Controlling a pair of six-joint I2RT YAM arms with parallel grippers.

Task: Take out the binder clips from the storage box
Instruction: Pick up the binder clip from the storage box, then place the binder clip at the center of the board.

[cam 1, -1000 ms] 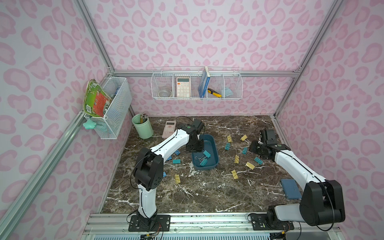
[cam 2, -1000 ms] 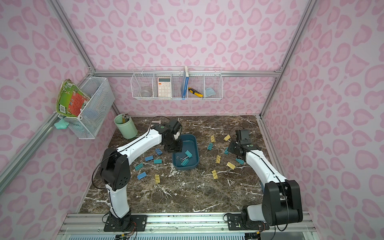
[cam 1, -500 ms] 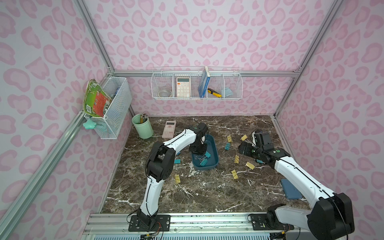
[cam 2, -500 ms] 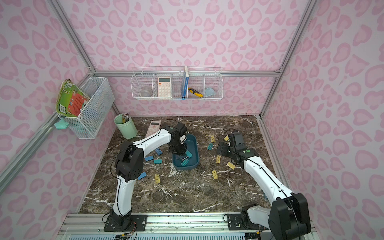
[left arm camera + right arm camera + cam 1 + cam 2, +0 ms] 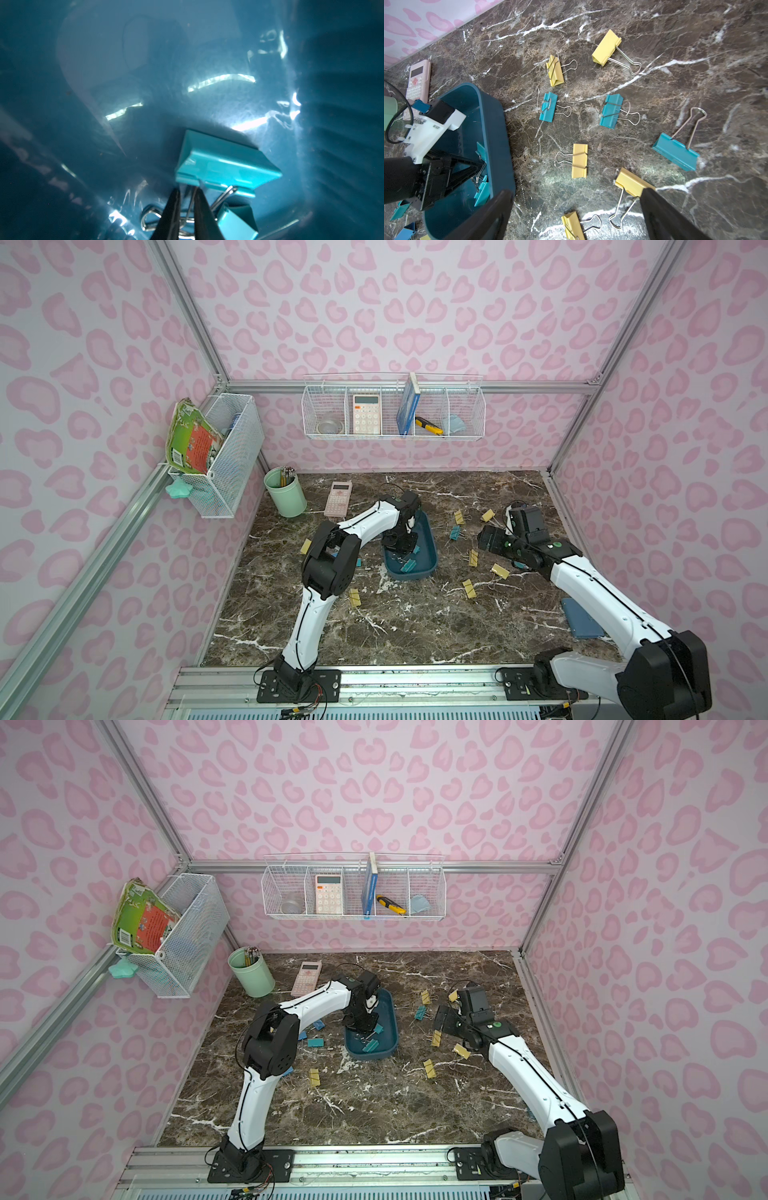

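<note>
The dark teal storage box [image 5: 433, 553] [image 5: 395, 1027] sits mid-table. My left gripper [image 5: 405, 549] [image 5: 187, 190] reaches down into it. Its fingers are closing on the thin wire handle of a teal binder clip [image 5: 224, 164] that lies on the box floor. A second teal clip [image 5: 236, 224] lies right beside it. My right gripper [image 5: 490, 539] [image 5: 577, 191] hangs wide open and empty above the table, right of the box. Under it lie loose clips, among them a yellow one [image 5: 579, 161] and a teal one [image 5: 675, 151].
More clips lie left of the box, such as a teal one [image 5: 316, 1042] and a yellow one [image 5: 313, 1076]. A pink calculator [image 5: 338, 499] and a green pencil cup [image 5: 284, 491] stand at the back left. A flat blue-grey case [image 5: 582, 618] lies front right. White wire baskets [image 5: 392, 406] hang on the walls.
My left gripper is closing on the teal clip's wire handle inside the box. My right gripper has opened wide and moved left toward the box.
</note>
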